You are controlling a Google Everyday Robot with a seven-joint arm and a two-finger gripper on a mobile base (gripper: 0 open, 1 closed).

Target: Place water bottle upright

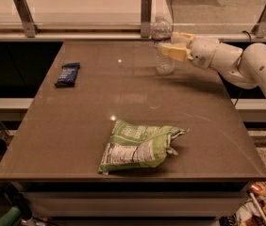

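Note:
The water bottle [162, 45], clear ribbed plastic with a pale cap, stands upright on the brown table [123, 102] near its far right edge. My gripper [170, 44] reaches in from the right on the white arm [236, 62] and is right at the bottle's right side, level with its middle. It still grips the bottle.
A green chip bag [140, 146] lies flat near the front middle of the table. A dark blue snack bar [68, 74] lies at the left. A glass rail with metal posts [145, 15] runs just behind the table's far edge.

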